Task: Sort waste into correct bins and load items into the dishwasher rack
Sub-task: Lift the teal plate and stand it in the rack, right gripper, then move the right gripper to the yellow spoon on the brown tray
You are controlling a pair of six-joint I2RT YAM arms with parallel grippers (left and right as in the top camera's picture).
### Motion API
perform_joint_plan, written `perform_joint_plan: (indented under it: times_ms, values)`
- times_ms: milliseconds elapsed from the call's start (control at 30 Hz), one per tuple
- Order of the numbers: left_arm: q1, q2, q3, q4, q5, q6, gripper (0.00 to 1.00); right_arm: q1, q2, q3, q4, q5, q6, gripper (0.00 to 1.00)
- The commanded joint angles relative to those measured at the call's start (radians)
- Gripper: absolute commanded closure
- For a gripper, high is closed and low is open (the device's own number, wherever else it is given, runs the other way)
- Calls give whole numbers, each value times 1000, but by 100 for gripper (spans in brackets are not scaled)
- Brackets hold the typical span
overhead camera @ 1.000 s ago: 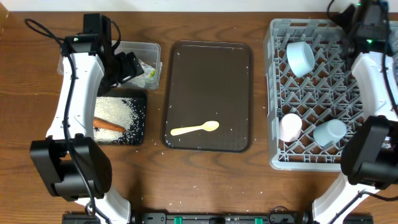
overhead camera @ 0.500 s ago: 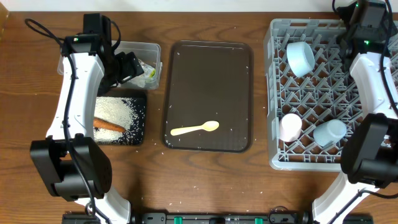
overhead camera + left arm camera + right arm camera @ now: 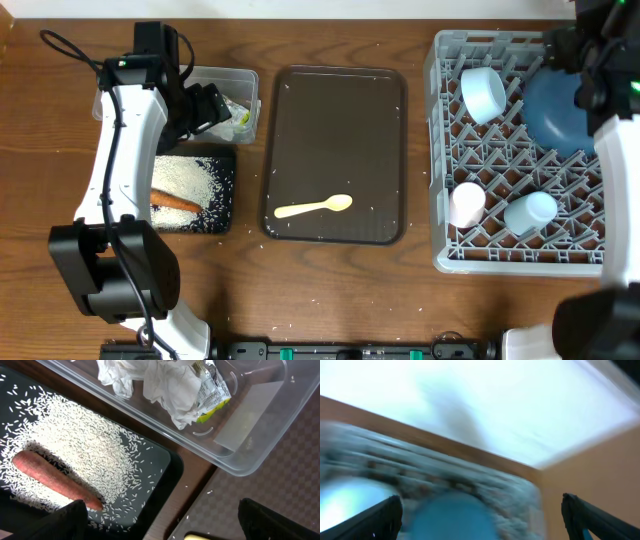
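Looking at the pale yellow spoon (image 3: pixel 313 207) lying flat on the brown tray (image 3: pixel 335 100), we think it is light, hard and slippery, best pinched across its thin handle, while the left gripper (image 3: pixel 162 525) and the right gripper (image 3: pixel 481 520) both gape wide, holding nothing.

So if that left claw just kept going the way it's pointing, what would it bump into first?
Probably the corner of the black tray, scattered with rice, right beside the clear tub. The left gripper hangs open above both, though depth is hard to judge.
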Motion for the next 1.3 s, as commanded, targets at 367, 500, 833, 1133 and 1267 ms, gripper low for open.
perform_joint_plan:
  times_ms: [367,500,833,1133,1267]
  values:
    - [1,-4,-8,-3,-16,-1,2,189,51,-21,-267,-935,362,15]
    - [1,-4,-8,-3,-16,-1,2,354,119,-22,-393,-747,362,23]
    - [1,-4,-8,-3,-16,-1,2,689,322,-22,-455,-332,519,38]
    - [1,-4,-8,-3,-16,-1,2,874,407,-22,-461,-195,130,35]
    - [1,-4,-8,-3,-16,-1,2,901,413,-22,-440,-146,-45,35]
